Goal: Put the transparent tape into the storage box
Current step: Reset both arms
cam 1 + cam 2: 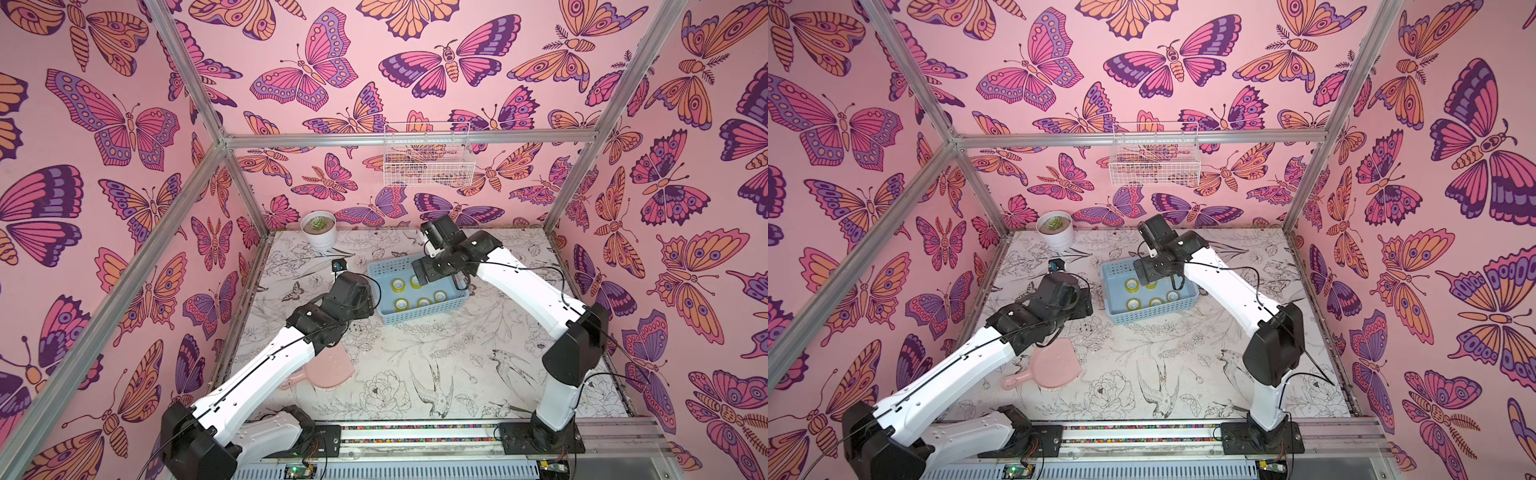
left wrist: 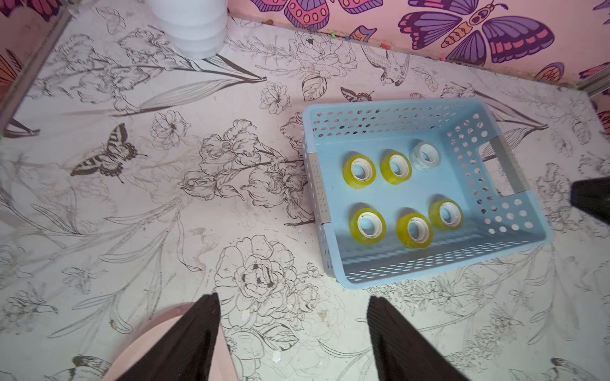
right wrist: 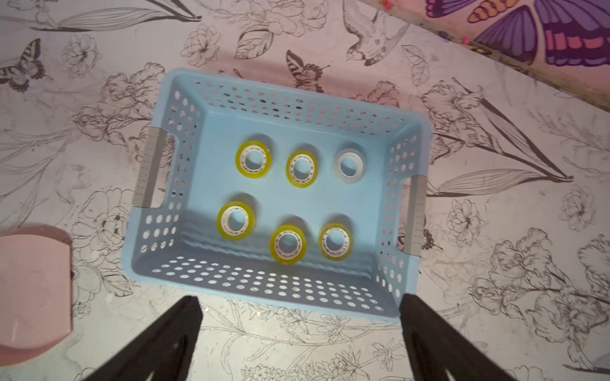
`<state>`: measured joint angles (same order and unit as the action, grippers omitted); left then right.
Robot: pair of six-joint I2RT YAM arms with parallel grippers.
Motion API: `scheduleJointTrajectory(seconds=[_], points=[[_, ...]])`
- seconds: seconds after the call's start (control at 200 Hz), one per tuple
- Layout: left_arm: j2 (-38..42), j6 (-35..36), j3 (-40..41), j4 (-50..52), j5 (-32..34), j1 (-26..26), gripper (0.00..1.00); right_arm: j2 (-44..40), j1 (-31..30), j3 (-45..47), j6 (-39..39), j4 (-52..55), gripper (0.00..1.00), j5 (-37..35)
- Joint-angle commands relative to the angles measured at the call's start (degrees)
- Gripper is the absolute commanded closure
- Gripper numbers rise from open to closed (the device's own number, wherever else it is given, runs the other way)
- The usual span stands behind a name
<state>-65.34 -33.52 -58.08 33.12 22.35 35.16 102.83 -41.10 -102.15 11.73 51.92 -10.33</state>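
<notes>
The storage box (image 3: 211,165) is a light blue perforated basket at the back middle of the table, seen in both top views (image 1: 419,314) (image 1: 1150,314). Several rolls of transparent tape lie flat on its base in two rows. Most are yellow (image 3: 254,160) (image 2: 359,171) and one is colourless (image 3: 350,165) (image 2: 425,155). My right gripper (image 3: 300,298) hangs open and empty above the box's near wall. My left gripper (image 2: 293,297) is open and empty over the table, left of the box (image 2: 429,264). No roll touches either gripper.
A pink hand mirror (image 1: 1054,365) lies on the table under the left arm, partly behind one left finger (image 2: 185,336). A white pot with a succulent (image 1: 319,230) stands at the back left. A white wire basket (image 1: 428,162) hangs on the back wall.
</notes>
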Motion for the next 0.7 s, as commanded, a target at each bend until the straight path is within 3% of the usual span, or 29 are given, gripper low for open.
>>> scheduleJointTrajectory(seconds=[0.0,0.07,0.29,0.386,0.601,0.691], points=[[0.83,1.84,-0.89,1.42,4.42,-0.61,0.13,-5.04,1.90,5.37,3.37,-2.90,0.01,-5.54],[0.92,2.38,-0.80,1.47,6.23,-1.10,0.00,-8.28,3.22,8.94,4.21,-3.91,0.01,-7.29],[1.49,4.26,0.31,0.87,15.37,-3.11,0.00,-19.22,7.20,21.56,5.71,-8.26,0.01,-14.26],[2.24,6.45,1.94,-1.04,19.18,-3.97,0.00,-25.31,10.11,29.22,5.54,-14.10,0.01,-13.20],[5.86,11.49,8.66,-10.41,20.43,-9.37,0.00,-37.63,13.77,46.10,-0.15,-30.00,0.01,-13.71],[6.78,12.90,11.50,-13.75,19.47,-12.83,0.00,-39.88,16.42,49.34,0.81,-31.73,0.01,-13.84]])
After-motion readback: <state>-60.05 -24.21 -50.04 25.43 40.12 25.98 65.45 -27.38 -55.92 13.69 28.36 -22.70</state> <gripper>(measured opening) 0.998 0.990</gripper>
